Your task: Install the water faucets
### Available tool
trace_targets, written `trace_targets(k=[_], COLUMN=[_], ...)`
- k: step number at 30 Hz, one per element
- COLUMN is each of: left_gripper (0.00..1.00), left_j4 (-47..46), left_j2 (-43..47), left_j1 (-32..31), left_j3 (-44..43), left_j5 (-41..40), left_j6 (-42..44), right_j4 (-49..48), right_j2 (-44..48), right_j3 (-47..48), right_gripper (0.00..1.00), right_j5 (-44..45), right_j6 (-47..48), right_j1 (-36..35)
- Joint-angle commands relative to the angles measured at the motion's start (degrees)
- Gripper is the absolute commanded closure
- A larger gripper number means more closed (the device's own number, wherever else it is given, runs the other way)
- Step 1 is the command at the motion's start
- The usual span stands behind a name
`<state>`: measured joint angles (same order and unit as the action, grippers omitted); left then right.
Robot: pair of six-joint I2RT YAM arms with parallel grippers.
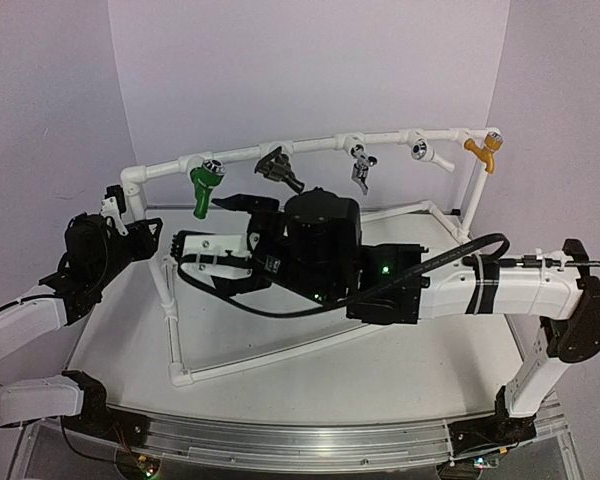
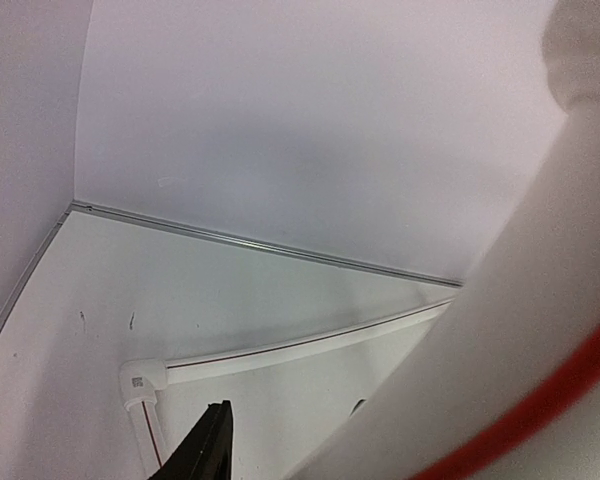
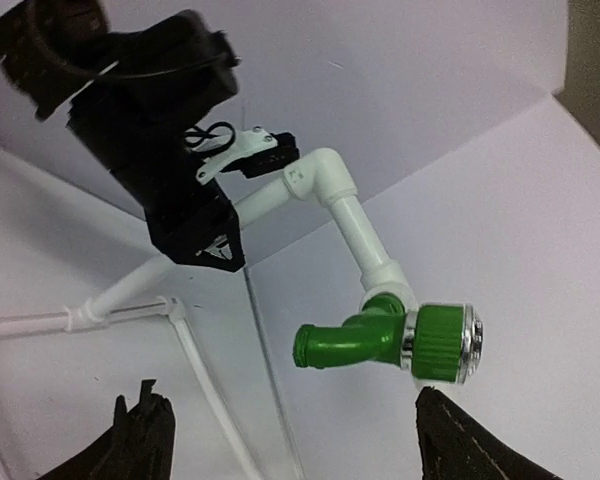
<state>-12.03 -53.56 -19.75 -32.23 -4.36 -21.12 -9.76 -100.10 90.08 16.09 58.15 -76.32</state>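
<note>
Green faucet [image 3: 380, 338] seen seated at the left end of the pipe frame [image 3: 355, 215], dark faucet [image 1: 278, 166] next along it — found right gripper [image 3: 288, 405] spread wide, empty, just below, left gripper [image 3: 248, 150] apparently clamped by the corner elbow [image 3: 315, 180] — judged best backing straight off, knob untouched.
</note>
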Motion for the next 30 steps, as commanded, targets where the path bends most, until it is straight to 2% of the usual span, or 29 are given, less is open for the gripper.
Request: trace_targets(k=[1, 5, 8, 19, 27, 30], left_gripper=[1.0, 1.0, 1.0, 1.0, 1.0, 1.0], left_j4=[4.1, 4.3, 4.3, 4.4, 4.6, 4.5], left_j2=[-0.6, -0.6, -0.6, -1.0, -0.9, -0.9], left_j1=[-1.4, -1.4, -1.4, -1.4, -1.5, -1.4], left_j3=[-0.9, -0.9, -0.9, -1.3, -1.2, -1.3], left_j5=[7.7, 7.8, 7.6, 7.8, 7.6, 7.6], left_j6=[-10.9, -11.1, -11.1, -10.9, -10.8, -10.6], right_j4=[2.9, -0.6, -3.3, -10.2, -11.2, -11.2], right_j2=[-2.5, -7.5, -8.4, -16.1, -22.2, -24.0], right_j3=[5.1, 9.5, 10.2, 17.6, 27.3, 29.7], right_gripper=[0.14, 0.14, 0.14, 0.13, 0.15, 0.19], right_j5=[2.2, 9.3, 9.1, 11.7, 15.1, 16.8], right_j6=[31.1, 47.4, 53.3, 62.9, 64.6, 64.1], right_j1=[-0.1, 0.0, 0.2, 2.7, 4.3, 4.6])
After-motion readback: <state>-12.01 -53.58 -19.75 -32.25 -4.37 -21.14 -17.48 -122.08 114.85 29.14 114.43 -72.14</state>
